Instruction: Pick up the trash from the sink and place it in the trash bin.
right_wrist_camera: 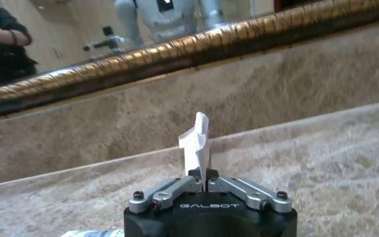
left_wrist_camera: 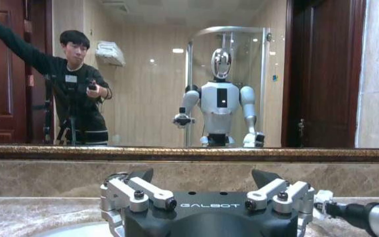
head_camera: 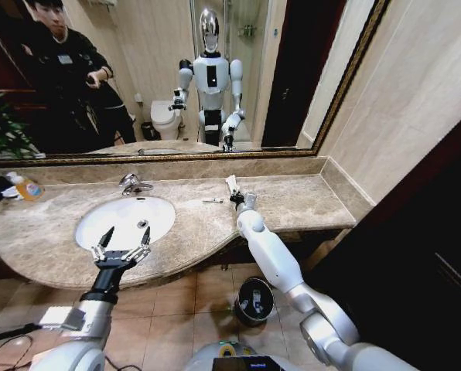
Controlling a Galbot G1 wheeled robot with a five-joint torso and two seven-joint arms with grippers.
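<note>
The white oval sink (head_camera: 99,224) is set in a beige marble countertop, with a chrome faucet (head_camera: 131,184) behind it. My left gripper (head_camera: 121,246) hovers open over the basin's front rim, and its spread fingers (left_wrist_camera: 136,190) hold nothing. Over the counter to the right of the sink, my right gripper (head_camera: 237,198) is shut on a piece of trash. That piece is a flat white packet (right_wrist_camera: 196,143) that sticks up from the closed fingertips (right_wrist_camera: 188,183). A short white stick (head_camera: 213,200) lies on the counter between basin and right gripper. The black trash bin (head_camera: 254,300) stands on the floor below.
A bottle of orange liquid (head_camera: 26,188) stands at the counter's far left. A gold-framed mirror (head_camera: 176,77) backs the counter. A marble wall (head_camera: 401,116) closes off the right side. The tiled floor (head_camera: 192,297) lies under the counter edge.
</note>
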